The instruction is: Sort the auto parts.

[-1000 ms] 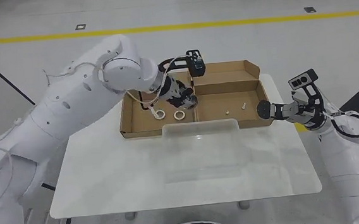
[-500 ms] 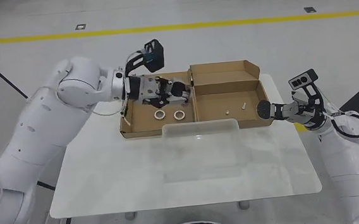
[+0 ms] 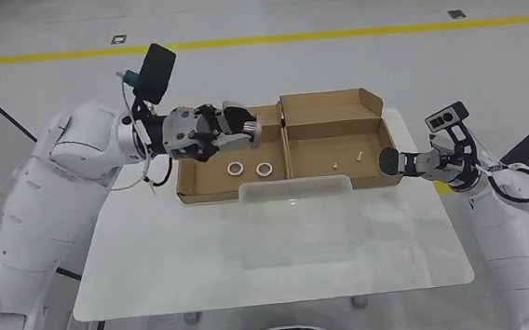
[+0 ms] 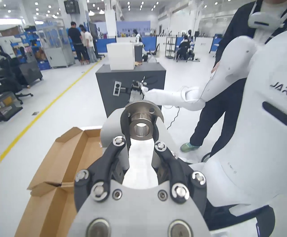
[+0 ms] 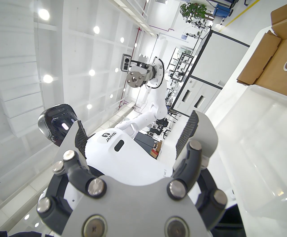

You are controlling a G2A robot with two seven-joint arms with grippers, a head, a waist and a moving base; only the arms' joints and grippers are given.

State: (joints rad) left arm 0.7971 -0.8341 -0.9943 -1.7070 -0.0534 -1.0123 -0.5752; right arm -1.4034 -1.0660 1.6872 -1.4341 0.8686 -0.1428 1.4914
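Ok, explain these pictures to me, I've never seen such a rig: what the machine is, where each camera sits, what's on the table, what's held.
It is a two-armed robot at a white table. One picture looks down from above its arms; the other two come from a camera on each wrist. On the table sit a cardboard box, with two rings in its left compartment and small parts in its right, and a clear tray. The left gripper clamps a flanged metal part over the box. The right gripper is open, empty, beside the box.

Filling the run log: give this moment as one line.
left gripper: shut on metal flange, above cardboard box | right gripper: open, empty | rings: two, in box
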